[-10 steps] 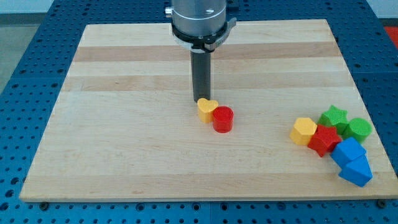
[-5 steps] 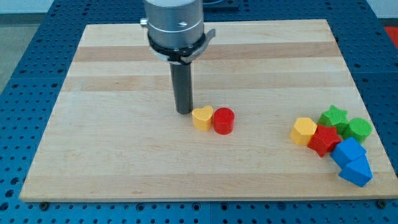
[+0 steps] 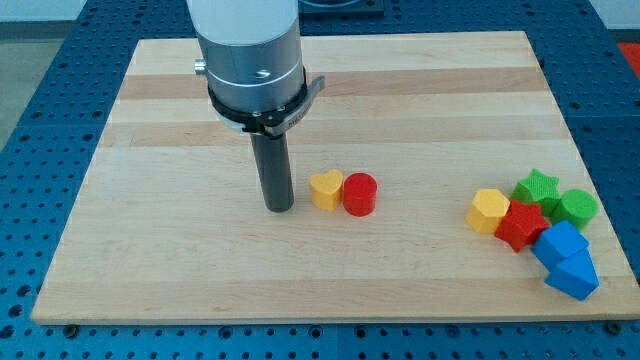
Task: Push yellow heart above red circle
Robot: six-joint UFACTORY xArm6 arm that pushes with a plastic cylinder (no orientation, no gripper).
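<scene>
The yellow heart (image 3: 325,189) lies near the board's middle, touching the left side of the red circle (image 3: 360,193). The two sit side by side at about the same height in the view. My tip (image 3: 279,208) is on the board to the left of the yellow heart and slightly lower, with a small gap between them. The dark rod rises from it to the arm's grey body at the view's top.
A cluster sits at the view's right: a second yellow block (image 3: 489,210), a red star (image 3: 521,224), a green star (image 3: 537,188), a green round block (image 3: 577,207) and two blue blocks (image 3: 566,259). The wooden board (image 3: 150,250) rests on a blue perforated table.
My tip has moved left and down, from just above the yellow heart to its left side. The yellow heart shifted a little down-left early on; the red circle stayed in place.
</scene>
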